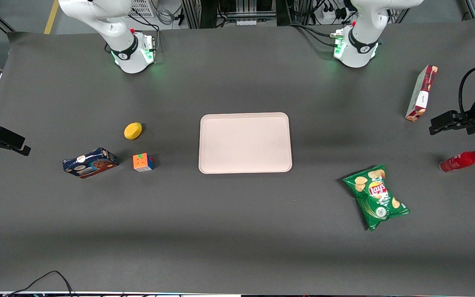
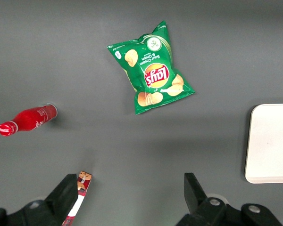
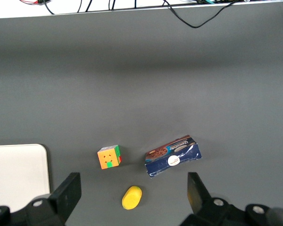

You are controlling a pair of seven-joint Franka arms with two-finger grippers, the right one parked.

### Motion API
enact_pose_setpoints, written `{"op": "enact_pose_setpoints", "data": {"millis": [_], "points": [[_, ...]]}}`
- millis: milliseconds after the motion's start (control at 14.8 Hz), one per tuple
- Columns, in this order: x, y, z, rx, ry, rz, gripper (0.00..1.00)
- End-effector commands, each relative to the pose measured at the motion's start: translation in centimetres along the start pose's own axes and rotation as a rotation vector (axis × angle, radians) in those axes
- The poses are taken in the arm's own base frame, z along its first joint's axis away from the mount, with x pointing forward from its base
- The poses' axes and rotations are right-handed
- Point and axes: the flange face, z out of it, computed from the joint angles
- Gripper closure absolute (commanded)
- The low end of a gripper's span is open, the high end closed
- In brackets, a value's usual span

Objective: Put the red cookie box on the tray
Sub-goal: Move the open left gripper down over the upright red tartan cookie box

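I'm at the approach step: my gripper point(image 2: 129, 200) hangs spread wide and empty above the table, the red cookie box point(image 1: 421, 93) lying well apart at the tray's point(image 1: 245, 142) two o'clock, so next I descend and straddle it.

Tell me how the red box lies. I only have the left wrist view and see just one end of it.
Observer: The whole red box rests lengthways on the table at the working arm's end, with nothing touching it.
Operator: Where is my tool relative to it?
Observer: The open tool hangs nearer the front camera than the box's near end, between the box and the bottle.
Operator: Is the whole tray free? I see only one edge.
Observer: Yes, the tray is bare right across, at the table's middle.
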Motion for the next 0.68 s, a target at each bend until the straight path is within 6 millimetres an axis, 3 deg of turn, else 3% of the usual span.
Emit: {"op": "enact_pose_setpoints", "data": {"millis": [0, 203, 339, 407, 610], "points": [[0.5, 0.0, -0.2, 0.0, 0.016, -0.003, 0.0], [0.6, -0.2, 0.5, 0.003, 0.002, 0.006, 0.0], [0.0, -1.1, 2.1, 0.001, -0.046, 0.007, 0.0], [-0.7, -3.6, 3.3, -0.004, -0.074, 0.016, 0.0], [-2.9, -7.9, 6.8, -0.013, -0.145, 0.089, 0.0]]}}
